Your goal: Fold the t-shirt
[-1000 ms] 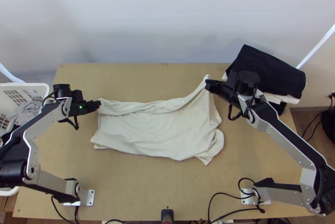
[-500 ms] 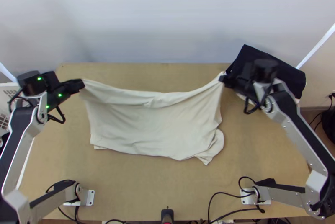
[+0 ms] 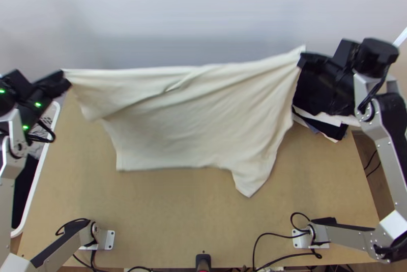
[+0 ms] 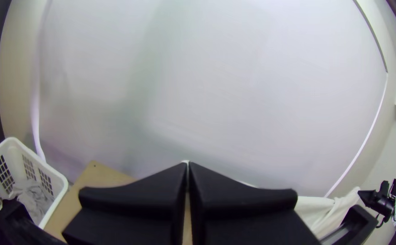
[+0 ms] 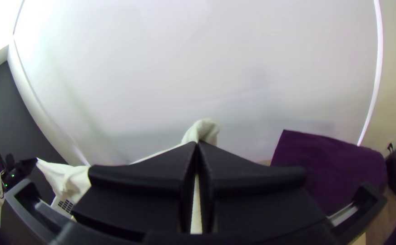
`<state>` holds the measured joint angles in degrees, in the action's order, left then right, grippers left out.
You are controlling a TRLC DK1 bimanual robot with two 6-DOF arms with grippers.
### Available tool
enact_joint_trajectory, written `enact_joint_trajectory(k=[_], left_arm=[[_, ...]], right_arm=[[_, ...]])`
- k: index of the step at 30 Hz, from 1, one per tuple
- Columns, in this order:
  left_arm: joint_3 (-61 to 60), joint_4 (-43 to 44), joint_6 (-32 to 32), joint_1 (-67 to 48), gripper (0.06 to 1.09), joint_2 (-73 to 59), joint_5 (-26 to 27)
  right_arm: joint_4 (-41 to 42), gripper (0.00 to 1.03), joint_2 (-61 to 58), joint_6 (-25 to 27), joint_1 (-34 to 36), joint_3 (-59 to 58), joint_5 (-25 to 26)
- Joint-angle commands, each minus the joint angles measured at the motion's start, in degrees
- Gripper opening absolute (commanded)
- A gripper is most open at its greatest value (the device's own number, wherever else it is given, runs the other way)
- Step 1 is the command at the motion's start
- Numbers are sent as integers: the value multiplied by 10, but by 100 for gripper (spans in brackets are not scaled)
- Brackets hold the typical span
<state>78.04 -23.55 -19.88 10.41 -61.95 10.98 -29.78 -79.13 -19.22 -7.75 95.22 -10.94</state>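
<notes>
Over the light wooden tabletop (image 3: pixel 168 221), the cream fabric t-shirt (image 3: pixel 193 129) hangs stretched between closed jaws — one upper corner pinched in the left black gripper (image 3: pixel 66 77), the other in the right black gripper (image 3: pixel 301 60).

Beyond the left tool (image 3: pixel 66 80) and the right tool (image 3: pixel 301 59), you face a pale, smooth wall (image 3: pixel 203 12) with soft shading. Farther out past the right tool, you see a white strip (image 5: pixel 378 68) and a beige wall (image 5: pixel 395 54). Your light wooden worktop (image 3: pixel 168 221) spreads nearer you than both tools; brown wooden floor (image 3: pixel 367 145) shows beside it, on the right tool's side.
</notes>
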Motion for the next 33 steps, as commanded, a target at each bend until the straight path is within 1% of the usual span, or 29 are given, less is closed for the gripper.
enact_joint_trajectory(k=[1,6,8,11,16,22,26,29,33], left_arm=[[67,-3,-17,9,9,-10,-13],[151,-11,-21,9,9,-20,-23],[178,-12,-21,9,9,-15,-24],[207,-8,-24,10,9,7,-27],[239,-8,-24,11,9,64,-39],[223,-9,-24,31,9,150,-45],[194,-17,-24,43,9,198,-44],[173,-28,-24,44,9,224,-44],[139,-41,-24,41,9,243,-44]], right_arm=[[24,3,-19,24,5,62,15],[39,3,-14,42,2,145,29],[39,3,4,45,5,165,43],[64,3,58,48,8,161,58],[70,3,173,49,13,139,58],[71,3,337,56,12,44,57],[64,3,423,76,4,-14,58],[27,3,455,83,0,-28,58],[-17,3,462,82,-2,-34,58]])
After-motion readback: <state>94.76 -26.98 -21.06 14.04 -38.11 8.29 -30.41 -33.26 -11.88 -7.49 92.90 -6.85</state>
